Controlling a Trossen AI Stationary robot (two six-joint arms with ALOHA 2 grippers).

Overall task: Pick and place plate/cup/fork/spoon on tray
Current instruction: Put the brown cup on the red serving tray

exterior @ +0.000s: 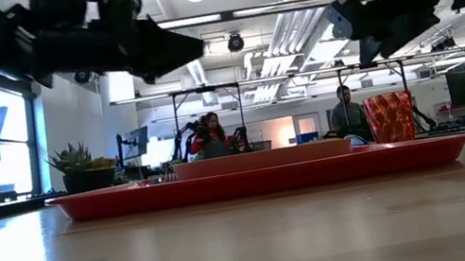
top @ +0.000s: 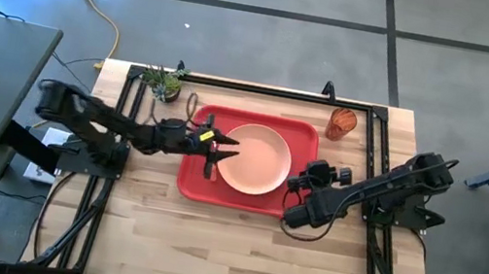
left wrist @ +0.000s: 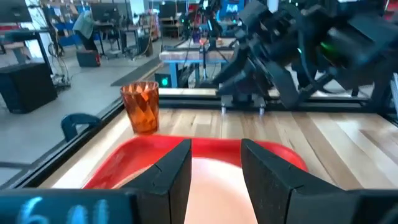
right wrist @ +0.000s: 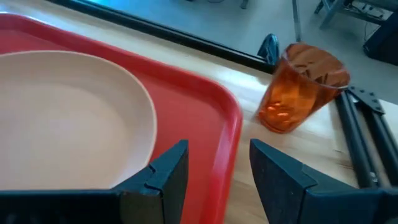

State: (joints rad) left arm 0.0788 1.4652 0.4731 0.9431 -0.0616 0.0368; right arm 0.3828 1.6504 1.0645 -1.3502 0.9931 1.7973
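The peach plate (top: 257,159) lies flat near the middle of the red tray (top: 193,180). The orange ribbed cup (top: 341,123) stands upright on the table past the tray's far right corner. My left gripper (left wrist: 216,180) is open and empty, raised over the plate's left edge (top: 221,145). My right gripper (right wrist: 217,174) is open and empty over the tray's right rim (top: 309,179), pointing toward the cup (right wrist: 298,87). A slim thing, mostly hidden under my left gripper, lies on the tray left of the plate; whether it is the fork or the spoon I cannot tell.
A small green potted plant (top: 164,83) stands at the table's far left. Black frame rails run along the table's left, right and far edges. Bare wood lies between the tray and the near edge. People sit in the room beyond the table (exterior: 212,132).
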